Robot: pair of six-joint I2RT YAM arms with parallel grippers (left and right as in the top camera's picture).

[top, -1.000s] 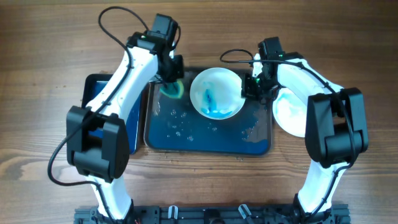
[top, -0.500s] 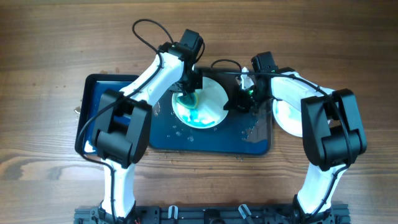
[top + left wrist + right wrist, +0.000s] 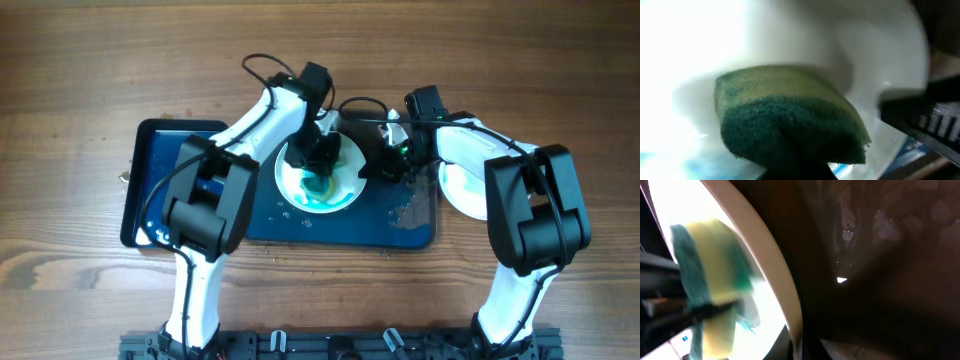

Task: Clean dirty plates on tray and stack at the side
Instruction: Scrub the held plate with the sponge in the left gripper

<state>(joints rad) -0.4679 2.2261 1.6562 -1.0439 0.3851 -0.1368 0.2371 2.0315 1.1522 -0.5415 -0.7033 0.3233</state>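
Note:
A white plate (image 3: 345,187) with a teal smear lies on the dark blue-grey tray (image 3: 330,226). My left gripper (image 3: 319,168) is shut on a green and yellow sponge (image 3: 318,183) and presses it onto the plate's middle. The left wrist view shows the sponge (image 3: 790,117) against the white plate (image 3: 790,35). My right gripper (image 3: 386,160) is shut on the plate's right rim, which shows in the right wrist view (image 3: 785,292) with the sponge (image 3: 715,285) beyond it. More white plates (image 3: 462,190) lie off the tray to the right, partly under my right arm.
A smaller glossy blue tray (image 3: 160,180) lies to the left of the big tray. Water drops and foam spot the big tray's right part (image 3: 410,212). Bare wooden table (image 3: 100,60) surrounds both trays.
My left gripper carried the sponge from the tray's left end onto the plate's middle. The plate slid a little to the left, and my right gripper closed in on its right rim.

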